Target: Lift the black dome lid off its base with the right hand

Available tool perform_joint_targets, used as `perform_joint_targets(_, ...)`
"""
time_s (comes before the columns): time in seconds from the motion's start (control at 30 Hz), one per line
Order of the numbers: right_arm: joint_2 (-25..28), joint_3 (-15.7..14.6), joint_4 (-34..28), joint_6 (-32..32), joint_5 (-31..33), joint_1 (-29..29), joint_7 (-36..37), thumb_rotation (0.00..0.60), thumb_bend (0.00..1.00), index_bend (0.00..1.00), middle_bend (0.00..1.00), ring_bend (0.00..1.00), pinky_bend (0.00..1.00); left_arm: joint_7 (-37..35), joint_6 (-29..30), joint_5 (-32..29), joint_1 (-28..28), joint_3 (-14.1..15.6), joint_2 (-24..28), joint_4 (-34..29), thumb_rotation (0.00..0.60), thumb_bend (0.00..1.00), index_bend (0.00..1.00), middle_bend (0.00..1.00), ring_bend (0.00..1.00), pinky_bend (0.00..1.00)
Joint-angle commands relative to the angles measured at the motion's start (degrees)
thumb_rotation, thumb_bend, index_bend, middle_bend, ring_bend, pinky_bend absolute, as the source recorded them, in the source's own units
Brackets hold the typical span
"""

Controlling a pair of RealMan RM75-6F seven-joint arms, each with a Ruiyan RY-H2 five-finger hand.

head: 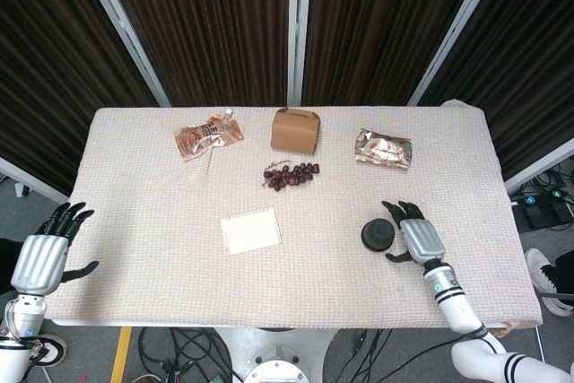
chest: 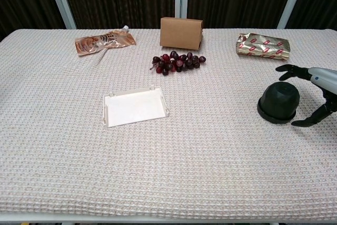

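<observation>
The black dome lid (head: 378,234) (chest: 279,100) sits on its round black base at the right of the table. My right hand (head: 414,236) (chest: 316,90) is just to the right of it, fingers spread and thumb apart, close to the lid but with a small gap showing. It holds nothing. My left hand (head: 43,257) hangs off the table's left edge, fingers apart and empty; the chest view does not show it.
A white flat tray (head: 250,230) (chest: 135,107) lies mid-table. Dark grapes (head: 291,174) (chest: 176,62), a brown box (head: 295,130) (chest: 181,32), an orange pouch (head: 207,135) (chest: 103,41) and a foil packet (head: 384,148) (chest: 263,46) lie along the back.
</observation>
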Motion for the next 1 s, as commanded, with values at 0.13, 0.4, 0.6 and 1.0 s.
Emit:
perform_joint_targets(0.13,-0.8,-0.06,0.67,-0.84,0.39,0.7,0.13,0.6,0.02,0.0,0.14,0.0,0.0,-0.01,0.04,-0.02,0.05,0.01,0.01,0.04,0.6,0.02,0.17,0.11,0.08,0.3)
perform_joint_targets(0.4,-1.61,-0.34,1.15,-0.92,0.21,1.21,1.01,0.6,0.02,0.0,0.15,0.0,0.0,-0.17,0.04,-0.1,0.1,-0.02,0.06,0.17,0.6,0.02,0.17,0.11,0.08,0.3)
perform_joint_targets(0.6,-2.32,-0.36,2.0,-0.86,0.33,1.47,1.4,0.6,0.04,0.0,0.21,0.0,0.0,-0.3,0.04,-0.22,0.19,-0.02,0.03,0.32,0.6,0.02,0.17,0.11,0.08,0.3)
perform_joint_targets(1.0,-3.13,-0.44,2.77,-1.35,0.72,2.15,1.33,0.6,0.05,0.0,0.25,0.0,0.0,-0.29,0.54,0.1,0.26,-0.14,0.3,-0.1,0.6,0.02,0.17,0.11,0.08,0.3)
